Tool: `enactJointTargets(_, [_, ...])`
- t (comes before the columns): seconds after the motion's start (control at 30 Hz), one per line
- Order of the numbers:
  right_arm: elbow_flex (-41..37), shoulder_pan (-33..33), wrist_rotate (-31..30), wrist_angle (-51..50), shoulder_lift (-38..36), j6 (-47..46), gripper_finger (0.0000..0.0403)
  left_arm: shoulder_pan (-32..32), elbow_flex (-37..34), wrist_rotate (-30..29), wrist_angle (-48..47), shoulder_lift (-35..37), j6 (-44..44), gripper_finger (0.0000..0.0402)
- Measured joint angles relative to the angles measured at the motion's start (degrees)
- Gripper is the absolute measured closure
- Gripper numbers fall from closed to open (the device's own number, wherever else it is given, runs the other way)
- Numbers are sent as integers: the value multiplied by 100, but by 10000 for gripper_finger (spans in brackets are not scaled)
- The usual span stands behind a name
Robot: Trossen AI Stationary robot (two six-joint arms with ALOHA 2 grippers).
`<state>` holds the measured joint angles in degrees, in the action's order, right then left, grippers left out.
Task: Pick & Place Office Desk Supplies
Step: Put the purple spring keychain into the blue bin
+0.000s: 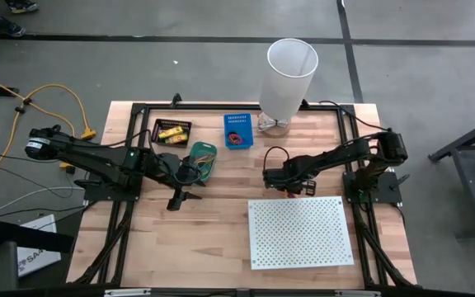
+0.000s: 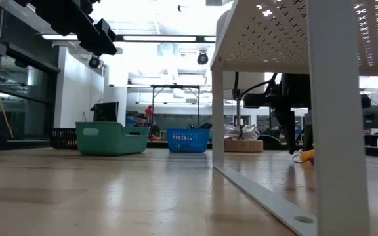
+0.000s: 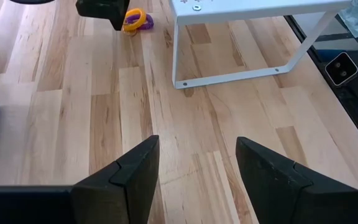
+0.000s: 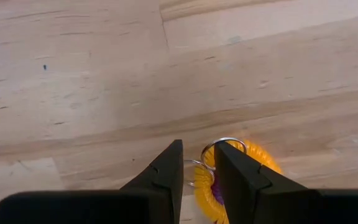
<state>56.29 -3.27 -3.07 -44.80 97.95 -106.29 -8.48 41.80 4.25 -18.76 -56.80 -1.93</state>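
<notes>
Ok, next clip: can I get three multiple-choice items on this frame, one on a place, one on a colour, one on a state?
1. The right gripper is
A. over the blue basket
B. at the yellow coiled item on the wood near the perforated board
C. inside the white lampshade

2. The basket between the black tray and the white lamp is
A. red
B. blue
C. white

3. The left gripper is
A. open, empty
B. shut on a pack
C. shut on a rubber band

Key: B, the right wrist view shows the coil at its fingers; B, seen from above; A, bare wood shows between its fingers.
</notes>
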Motion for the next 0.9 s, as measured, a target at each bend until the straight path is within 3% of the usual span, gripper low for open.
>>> enactJointTargets(0.7, [-9,0,20,-38,0,-2,323,1,0,0,0,2,0,195])
enactJointTargets(0.9, [-329,11,129,394,-13,6,323,1,0,0,0,1,0,195])
